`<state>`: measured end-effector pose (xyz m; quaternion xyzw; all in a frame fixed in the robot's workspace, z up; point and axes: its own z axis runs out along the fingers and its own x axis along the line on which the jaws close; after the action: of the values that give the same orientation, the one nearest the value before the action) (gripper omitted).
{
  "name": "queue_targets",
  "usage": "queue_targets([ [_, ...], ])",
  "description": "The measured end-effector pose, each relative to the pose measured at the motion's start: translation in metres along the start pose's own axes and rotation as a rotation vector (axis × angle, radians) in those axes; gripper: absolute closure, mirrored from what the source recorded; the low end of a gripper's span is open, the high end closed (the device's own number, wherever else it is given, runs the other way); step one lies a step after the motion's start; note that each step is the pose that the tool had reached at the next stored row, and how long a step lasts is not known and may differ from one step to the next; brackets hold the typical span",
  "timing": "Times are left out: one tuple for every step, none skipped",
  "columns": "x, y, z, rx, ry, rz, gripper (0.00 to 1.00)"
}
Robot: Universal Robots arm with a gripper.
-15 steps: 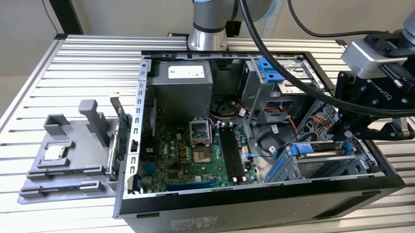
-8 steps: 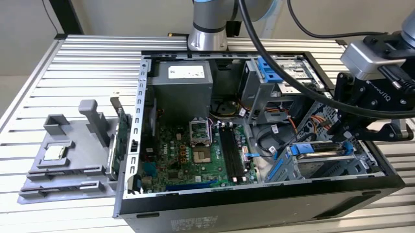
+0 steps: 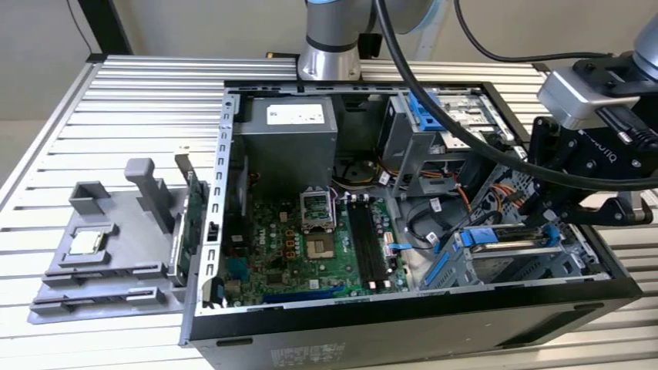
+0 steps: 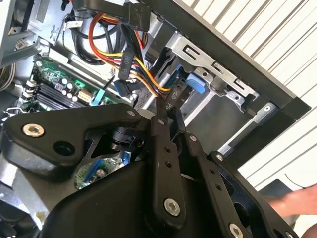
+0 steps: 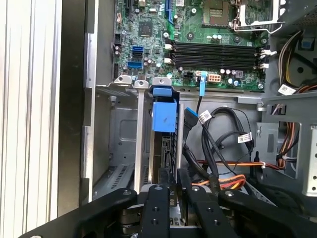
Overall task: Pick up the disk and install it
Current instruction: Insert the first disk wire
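The disk [image 3: 500, 237] stands on edge in the grey drive cage [image 3: 535, 266] at the case's front corner, on the exterior view's right. Its blue rail frame runs along the top. In the first wrist view the disk [image 5: 163, 116] sits between the cage's metal rails, its blue end toward the motherboard. My black gripper [image 3: 537, 225] hangs over the disk's near end. In both wrist views the gripper [image 5: 173, 172] [image 4: 171, 106] has its fingers drawn close together, tips at the disk's end, and the gap looks narrower than the disk is thick.
The open case lies on a slatted metal table [image 3: 123, 108]. Inside are the motherboard [image 3: 319, 239], a grey power-supply box [image 3: 288, 135], a second blue-framed bay [image 3: 437, 108] and loose cables [image 5: 223, 173] beside the cage. A grey fixture [image 3: 103, 254] stands to the exterior view's left.
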<state>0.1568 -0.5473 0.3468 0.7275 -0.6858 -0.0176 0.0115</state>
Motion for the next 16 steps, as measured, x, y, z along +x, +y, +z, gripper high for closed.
queue_targets([
  [-0.0001,0.0001,0.0,0.0037,-0.0081,0.0,1.0],
  [-0.0001,0.0002,0.0,0.0069,-0.0147,0.001,1.0],
  [-0.0001,0.0003,0.0,0.0106,-0.0196,0.001,1.0],
  [-0.0001,0.0006,0.0,0.0141,-0.0213,0.001,1.0],
  [0.0,0.001,0.0001,0.0183,-0.0214,0.002,1.0],
  [0.0001,0.0014,0.0001,0.0233,-0.021,0.002,1.0],
  [0.0001,0.0019,0.0001,0.0293,-0.0202,0.002,1.0],
  [0.0002,0.0024,0.0,0.0366,-0.0192,0.003,1.0],
  [0.0002,0.0028,0.0002,0.0439,-0.0186,0.003,1.0],
  [0.0004,0.0035,0.0001,0.05,-0.0177,0.003,1.0],
  [0.0007,0.0041,0.0001,0.0516,-0.0168,0.003,1.0],
  [0.0009,0.0047,-0.0001,0.0519,-0.0156,0.003,1.0],
  [0.0013,0.0055,-0.0005,0.0522,-0.0153,0.003,1.0],
  [0.0018,0.0065,-0.0011,0.0527,-0.0153,0.003,1.0],
  [0.0025,0.0077,-0.0016,0.0534,-0.0153,0.003,1.0],
  [0.0031,0.0093,-0.0023,0.0544,-0.0151,0.003,1.0],
])
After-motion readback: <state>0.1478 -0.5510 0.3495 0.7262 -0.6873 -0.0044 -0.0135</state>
